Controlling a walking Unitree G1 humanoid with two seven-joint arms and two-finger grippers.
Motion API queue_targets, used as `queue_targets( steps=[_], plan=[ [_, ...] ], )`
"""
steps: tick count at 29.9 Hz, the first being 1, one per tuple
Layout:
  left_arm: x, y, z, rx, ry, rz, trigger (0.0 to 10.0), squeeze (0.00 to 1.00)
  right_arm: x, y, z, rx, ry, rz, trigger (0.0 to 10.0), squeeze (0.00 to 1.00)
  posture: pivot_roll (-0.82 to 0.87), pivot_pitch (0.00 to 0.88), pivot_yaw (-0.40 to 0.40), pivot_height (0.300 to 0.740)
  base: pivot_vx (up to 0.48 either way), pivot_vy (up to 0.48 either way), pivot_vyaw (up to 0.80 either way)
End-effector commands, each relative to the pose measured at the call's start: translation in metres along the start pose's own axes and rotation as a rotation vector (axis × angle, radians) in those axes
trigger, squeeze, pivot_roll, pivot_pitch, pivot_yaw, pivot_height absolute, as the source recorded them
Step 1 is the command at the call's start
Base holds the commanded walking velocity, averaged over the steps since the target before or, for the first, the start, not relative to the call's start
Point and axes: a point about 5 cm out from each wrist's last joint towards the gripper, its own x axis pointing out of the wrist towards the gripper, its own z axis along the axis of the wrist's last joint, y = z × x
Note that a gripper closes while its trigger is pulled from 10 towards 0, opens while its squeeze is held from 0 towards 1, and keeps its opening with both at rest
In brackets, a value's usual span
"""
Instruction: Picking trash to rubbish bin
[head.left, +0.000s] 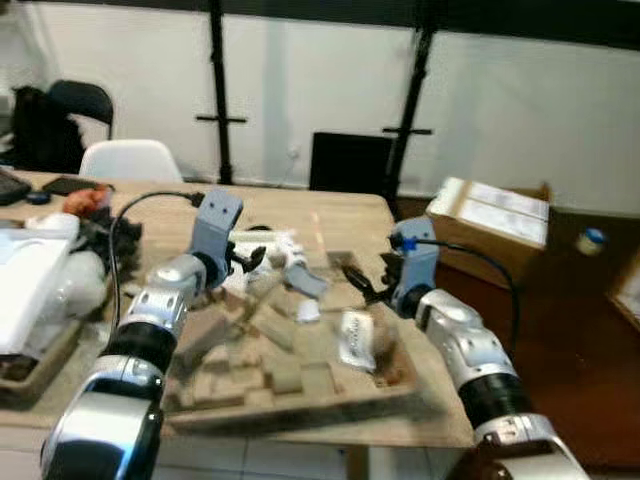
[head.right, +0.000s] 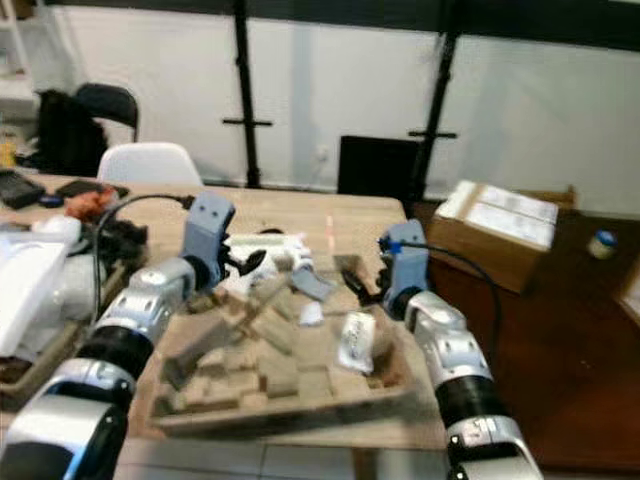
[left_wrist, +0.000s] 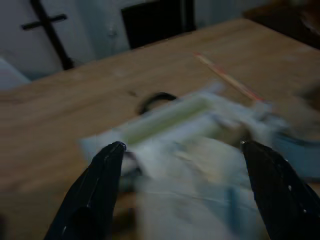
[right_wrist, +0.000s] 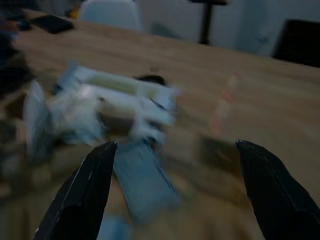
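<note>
A brown pulp tray (head.left: 300, 395) on the wooden table (head.left: 340, 215) holds scraps of trash. At its far edge lies a heap of white wrappers with a pale green box (head.left: 262, 243), and a grey-blue piece (head.left: 308, 283) sits beside it. A white packet (head.left: 355, 338) lies toward the tray's right side. My left gripper (head.left: 250, 262) hovers open just before the wrapper heap (left_wrist: 170, 120), which sits between its fingers (left_wrist: 100, 185). From the right, my right gripper (head.left: 360, 283) stands open above the tray, facing the grey-blue piece (right_wrist: 142, 180) and the heap (right_wrist: 115, 102).
A white appliance (head.left: 30, 280) and dark clutter fill the table's left end. A cardboard box (head.left: 490, 220) and a blue-capped bottle (head.left: 590, 240) stand off the table's right edge. A white chair (head.left: 130, 158) and a black panel (head.left: 350, 160) are behind.
</note>
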Motion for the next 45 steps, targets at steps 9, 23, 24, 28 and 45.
queue_targets(
  steps=[9, 23, 24, 28, 45],
  plan=[
    [0.0002, -0.0033, 0.0044, 0.025, -0.022, -0.033, 10.0, 0.00, -0.0025, -0.0018, 0.0018, -0.010, 0.000, 0.002, 10.0, 0.00, 0.03, 0.024, -0.042, 0.740, 0.027, 0.000, 0.00],
    [-0.0007, -0.0058, 0.0043, 0.031, -0.029, -0.062, 10.0, 0.00, -0.0049, -0.0039, 0.0002, -0.010, 0.013, 0.002, 10.0, 0.00, 0.03, 0.024, -0.049, 0.740, 0.000, 0.000, 0.00],
    [-0.0007, -0.0058, 0.0043, 0.031, -0.029, -0.062, 10.0, 0.00, -0.0049, -0.0039, 0.0002, -0.010, 0.013, 0.002, 10.0, 0.00, 0.03, 0.024, -0.049, 0.740, 0.000, 0.000, 0.00],
    [-0.0006, -0.0065, 0.0036, 0.029, -0.028, -0.064, 10.0, 0.00, -0.0049, -0.0041, 0.0003, -0.011, 0.016, 0.004, 10.0, 0.00, 0.03, 0.025, -0.051, 0.740, 0.000, 0.000, 0.00],
    [0.0000, -0.0019, -0.0006, 0.007, -0.004, -0.016, 10.0, 0.00, -0.0053, -0.0038, -0.0007, -0.013, 0.027, 0.011, 10.0, 0.00, 0.03, 0.032, -0.053, 0.740, 0.000, 0.000, 0.00]
  ],
)
